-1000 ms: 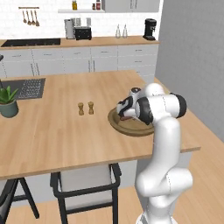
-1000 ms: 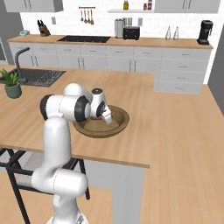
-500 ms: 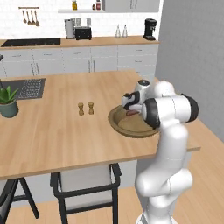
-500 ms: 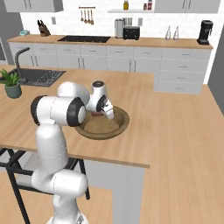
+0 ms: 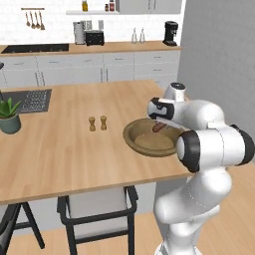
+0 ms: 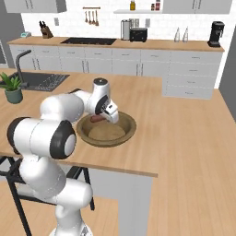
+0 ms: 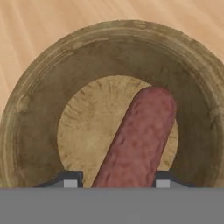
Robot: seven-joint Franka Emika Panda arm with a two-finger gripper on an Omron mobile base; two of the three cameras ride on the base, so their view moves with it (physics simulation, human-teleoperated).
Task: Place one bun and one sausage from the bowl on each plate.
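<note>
- Where the hand view looks down, the sausage (image 7: 139, 135) is seen between the two dark finger tips (image 7: 70, 180), running from the gripper (image 7: 116, 183) at 6 o'clock up toward 1 o'clock.
- The fingers are set only as wide as the sausage, one tip close on each side of it; it appears to be gripped, though actual contact is hidden at the bottom edge of that view.
- Below the sausage the bowl (image 7: 39, 109) is seen, dark brown at its rim and wall with a paler tan floor; the sausage seems to be raised above that floor, but the height cannot be judged.
- From the left base view, the bowl (image 5: 133, 135) is seen on the wooden counter (image 5: 60, 149) near its front right corner, with the sausage (image 5: 158, 127) over its 1 o'clock part, under the white wrist.
- From the right base view, the sausage (image 6: 96, 119) is seen at the bowl's (image 6: 124, 133) 10 o'clock side, just under the hand.
- Two small shakers (image 5: 97, 123) are noted on the counter, at 9 o'clock of the bowl and well apart from it.
- A potted plant (image 5: 9, 116) is noted at the counter's far left, beside the sink (image 5: 27, 99).
</note>
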